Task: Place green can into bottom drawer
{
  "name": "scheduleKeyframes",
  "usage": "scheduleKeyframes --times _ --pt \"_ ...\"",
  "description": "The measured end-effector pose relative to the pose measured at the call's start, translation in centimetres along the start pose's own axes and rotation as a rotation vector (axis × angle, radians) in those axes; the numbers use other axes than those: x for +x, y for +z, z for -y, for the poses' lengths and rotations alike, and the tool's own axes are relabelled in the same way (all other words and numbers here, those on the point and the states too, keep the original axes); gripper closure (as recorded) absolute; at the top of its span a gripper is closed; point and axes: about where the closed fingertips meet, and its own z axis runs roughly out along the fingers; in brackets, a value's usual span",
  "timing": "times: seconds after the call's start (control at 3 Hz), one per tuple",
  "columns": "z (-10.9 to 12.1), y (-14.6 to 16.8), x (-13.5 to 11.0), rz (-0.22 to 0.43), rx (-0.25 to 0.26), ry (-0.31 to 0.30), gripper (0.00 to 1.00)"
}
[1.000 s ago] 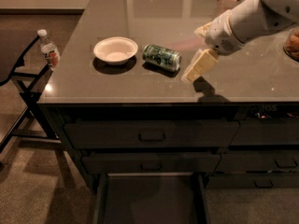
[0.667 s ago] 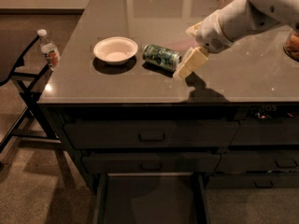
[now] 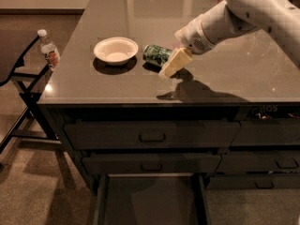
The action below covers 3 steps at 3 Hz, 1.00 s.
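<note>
Now the small dark-green printed metal can (image 3: 157, 54) lies sideways on the glossy grey surface (image 3: 234, 78), at the round white bowl's (image 3: 116, 49) 3 o'clock; the cream pincer (image 3: 171, 65) is just beside it at 4 o'clock (apart or together, I cannot tell); the wide dark bottom drawer (image 3: 150, 203) is open at 6 o'clock

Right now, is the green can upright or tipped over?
Tipped: the green can lies on its side beside the bowl, with the end effector next to it.

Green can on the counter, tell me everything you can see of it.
The green can is a small dark green cylinder with pale patterned print, looking like metal. It lies on its side on the grey countertop, just right of the white bowl, apart from it. The end effector sits at its right end; whether they touch is unclear.
</note>
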Motion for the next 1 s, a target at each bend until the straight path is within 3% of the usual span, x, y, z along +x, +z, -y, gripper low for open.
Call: scheduleKeyframes --times 0.67,1.0 --pt "0.8 4.3 0.2 -0.036 -0.009 0.075 0.0" --pt "0.8 4.5 0.1 -0.038 -0.011 0.081 0.16"
